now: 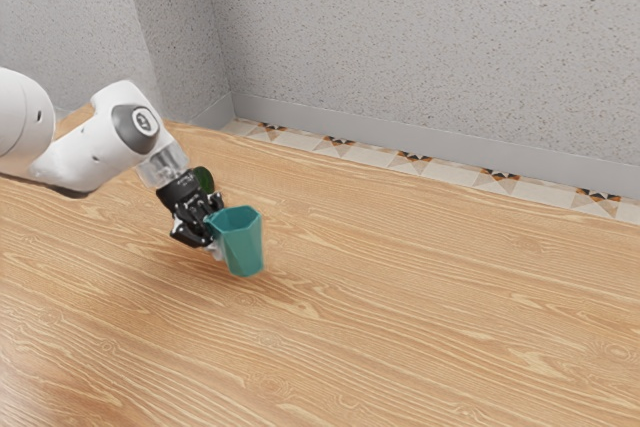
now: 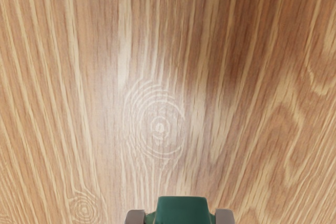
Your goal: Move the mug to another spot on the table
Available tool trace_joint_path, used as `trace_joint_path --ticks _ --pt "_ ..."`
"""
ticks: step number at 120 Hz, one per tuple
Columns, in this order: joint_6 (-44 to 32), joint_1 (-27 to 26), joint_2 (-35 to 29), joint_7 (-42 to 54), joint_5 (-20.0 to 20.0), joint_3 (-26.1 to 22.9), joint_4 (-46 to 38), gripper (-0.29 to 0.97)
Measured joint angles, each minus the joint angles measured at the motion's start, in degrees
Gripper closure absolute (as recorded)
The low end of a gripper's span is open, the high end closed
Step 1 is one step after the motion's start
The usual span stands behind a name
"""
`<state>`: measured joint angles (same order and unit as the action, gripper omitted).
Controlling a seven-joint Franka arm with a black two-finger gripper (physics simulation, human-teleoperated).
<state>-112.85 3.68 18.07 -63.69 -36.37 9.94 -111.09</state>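
Okay, I've got the white seven-joint arm [image 1: 85,152] coming in from the exterior view's left, bent down over the light wooden table with the strong grain [image 1: 420,307]. The black two-finger gripper [image 1: 210,235] is low, close to the tabletop, and it's clamped on the teal faceted mug [image 1: 240,240]. The fingers have it from two sides near the rim, so that's a firm hold.

The mug sits toward the exterior view's left half of the table, well away from the grey speckled wall [image 1: 420,37] and the patterned tile strip [image 1: 400,159] at the table's far edge. It isn't quite upright. The open mouth leans back toward the hand and the narrower base points down and a little to the exterior view's right. I can't tell from here whether the base is touching the wood or just clear of it.

In the wrist view the teal body of the mug [image 2: 181,208] is right under my hand, with a grey fingertip [image 2: 135,217] pressed to one side and its twin on the other. Beyond it there's bare plank, with a knot ring [image 2: 159,126] in the grain ahead of the mug.
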Motion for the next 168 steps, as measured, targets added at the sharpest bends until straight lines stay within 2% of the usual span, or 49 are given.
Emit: trace_joint_path --ticks 36,142,168 --pt "-1.2 1.1 4.9 2.6 -0.3 0.6 2.3 0.79" --pt "-6.1 1.0 7.0 6.6 1.0 0.8 0.8 0.79" --pt "-8.3 1.0 7.2 8.5 0.8 0.8 1.0 0.35"
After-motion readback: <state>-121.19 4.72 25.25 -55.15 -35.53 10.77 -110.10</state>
